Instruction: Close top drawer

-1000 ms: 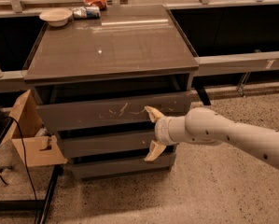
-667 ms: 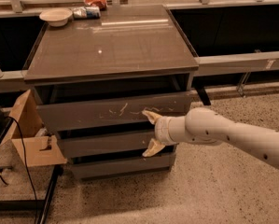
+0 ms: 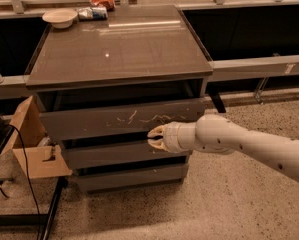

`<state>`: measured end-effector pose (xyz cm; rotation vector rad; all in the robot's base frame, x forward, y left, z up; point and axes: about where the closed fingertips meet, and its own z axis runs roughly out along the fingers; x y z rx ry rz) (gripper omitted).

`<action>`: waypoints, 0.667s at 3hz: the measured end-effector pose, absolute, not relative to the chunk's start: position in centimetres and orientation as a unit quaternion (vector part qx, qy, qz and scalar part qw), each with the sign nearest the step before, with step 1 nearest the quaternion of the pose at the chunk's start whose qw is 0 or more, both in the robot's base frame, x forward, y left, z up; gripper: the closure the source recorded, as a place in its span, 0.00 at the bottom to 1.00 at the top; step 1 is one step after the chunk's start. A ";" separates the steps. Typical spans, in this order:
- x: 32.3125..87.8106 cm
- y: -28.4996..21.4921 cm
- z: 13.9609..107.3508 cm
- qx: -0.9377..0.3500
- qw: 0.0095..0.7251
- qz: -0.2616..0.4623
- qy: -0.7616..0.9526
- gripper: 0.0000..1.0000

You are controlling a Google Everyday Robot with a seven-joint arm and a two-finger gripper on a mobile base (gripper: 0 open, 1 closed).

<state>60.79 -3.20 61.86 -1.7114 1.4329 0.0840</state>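
The top drawer (image 3: 104, 121) of a grey cabinet is a wide flat front with pale scratches near its middle. It stands a little out from the cabinet, with a dark gap under the cabinet top (image 3: 119, 49). My gripper (image 3: 155, 137) reaches in from the right on a white arm. It sits at the lower edge of the top drawer's front, right of centre, over the gap above the middle drawer (image 3: 114, 154). Its fingers are drawn together and hold nothing.
A white bowl (image 3: 59, 17), a crumpled bag (image 3: 93, 13) and a red packet (image 3: 102, 1) lie at the back of the cabinet top. A cardboard box (image 3: 33, 144) and a black cable (image 3: 24, 164) stand at the left. A bottom drawer (image 3: 129, 176) is below. Speckled floor lies in front.
The gripper's fingers, spread wide before, have drawn together. The gripper has moved left along the drawer front toward the lower edge of the top drawer.
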 end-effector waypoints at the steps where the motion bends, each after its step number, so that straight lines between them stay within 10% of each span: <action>1: 61.6 -2.8 62.0 -0.688 0.445 0.026 0.572 0.97; 2: 62.9 -2.3 62.1 -0.682 0.459 -0.004 0.569 1.00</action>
